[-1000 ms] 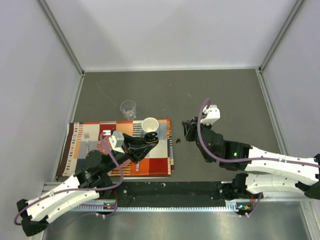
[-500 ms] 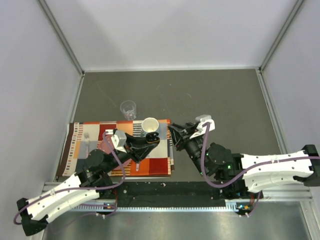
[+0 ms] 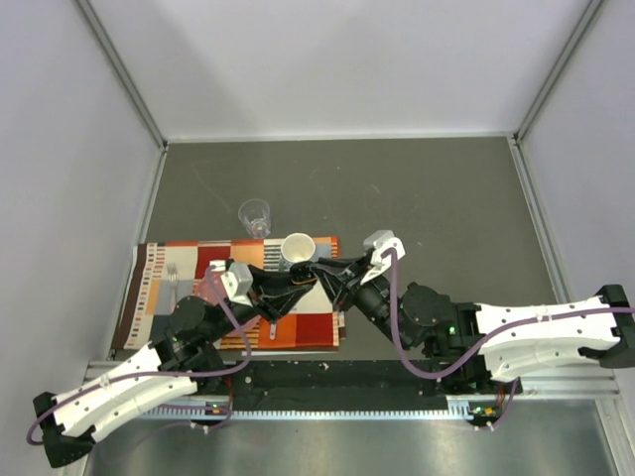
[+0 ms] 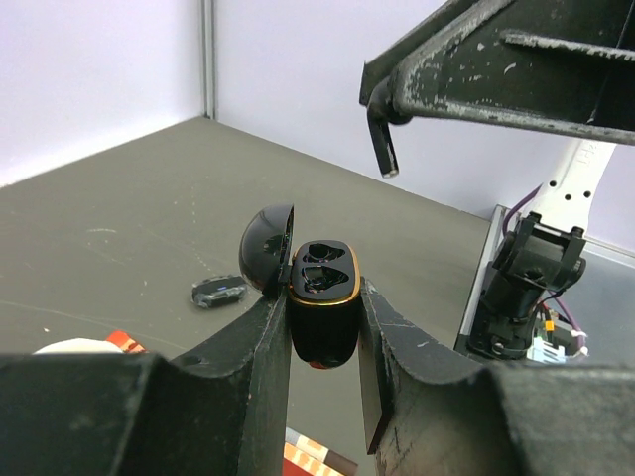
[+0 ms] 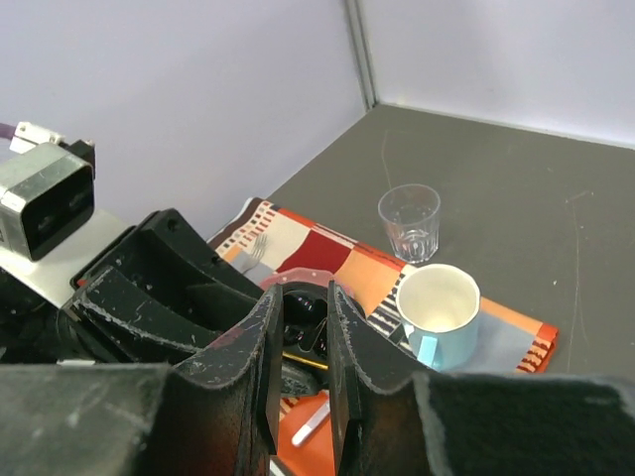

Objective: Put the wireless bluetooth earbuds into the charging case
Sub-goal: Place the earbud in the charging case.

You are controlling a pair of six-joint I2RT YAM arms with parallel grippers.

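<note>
On the grey table (image 3: 446,198), a striped placemat (image 3: 164,260) lies at the near left. A white mug (image 3: 297,248) stands on its far edge, and a clear glass (image 3: 255,214) stands on the table just beyond it.

Above the placemat, the left gripper (image 4: 324,302) is clamped on the charging case (image 4: 322,337). It holds the case upright by its two flanks, just below the gold rim. The hinged lid (image 4: 266,248) stands open to one side and the wells (image 4: 319,268) face up.

The right gripper (image 5: 305,309) hovers close above the case mouth with its jaws narrow. The views do not show whether anything is pinched between them.

Earbud location: dark shapes show in the wells, but it cannot be told whether these are seated earbuds or bare moulding. A small glossy dark object (image 4: 218,292) lies on the table behind the case and is too small to identify.

Handling, as judged:
- Case: rigid, smooth shell. Grip the flanks only. Leave the lid and hinge free.
- Earbuds: very light, stiff, glossy and curved, so likely to slip or twist.
- Pinch across the broadest part of the body with low force, leaving the end that enters the well exposed.
</note>
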